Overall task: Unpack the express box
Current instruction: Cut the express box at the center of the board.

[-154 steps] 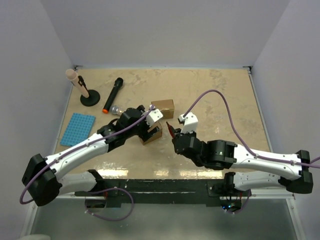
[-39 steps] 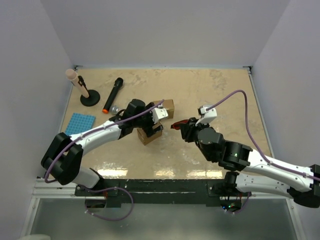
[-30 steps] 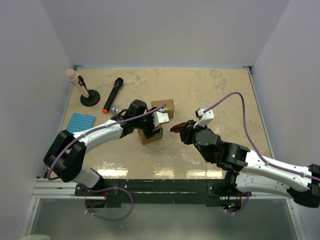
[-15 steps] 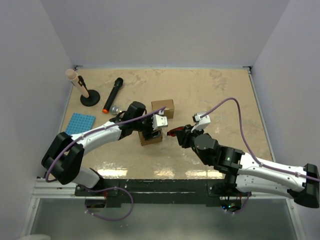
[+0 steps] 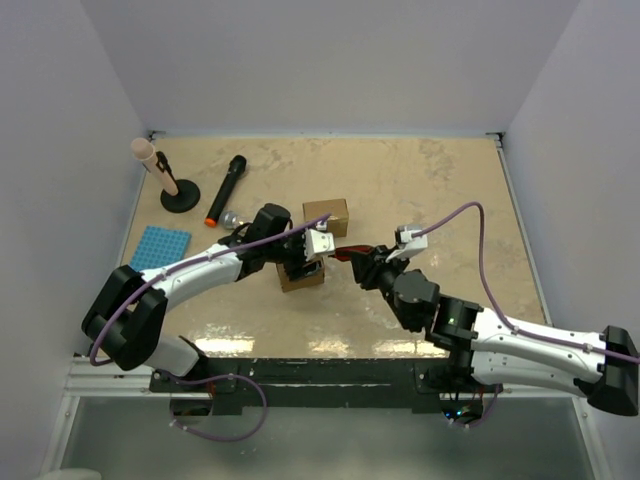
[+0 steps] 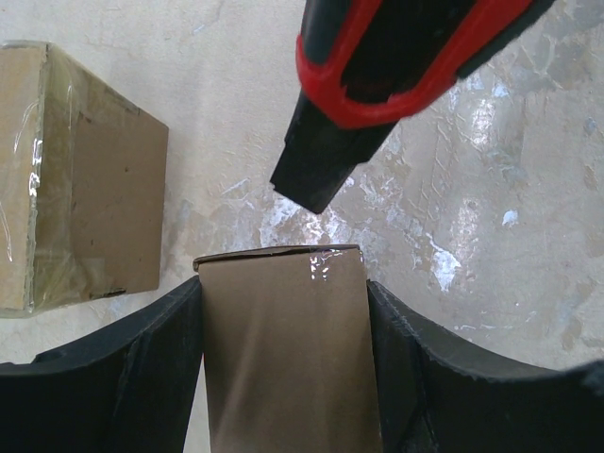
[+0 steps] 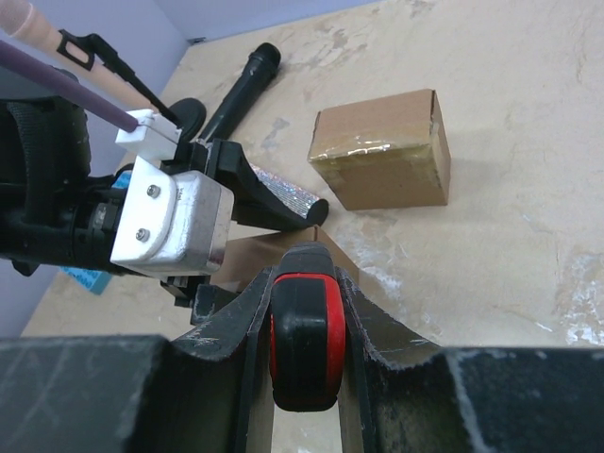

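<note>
While the taped brown express box (image 6: pixel 283 368) is clamped by the left gripper (image 6: pixel 283 311), a red cutter (image 7: pixel 304 344) is pinched by the right gripper (image 7: pixel 302 311).

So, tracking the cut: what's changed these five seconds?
The right gripper turned its red cutter to point at the small box, tip just short of it. The left gripper came down and closed on that box while its arm folded in. Unmoved: second box, microphone, blue rack.
</note>
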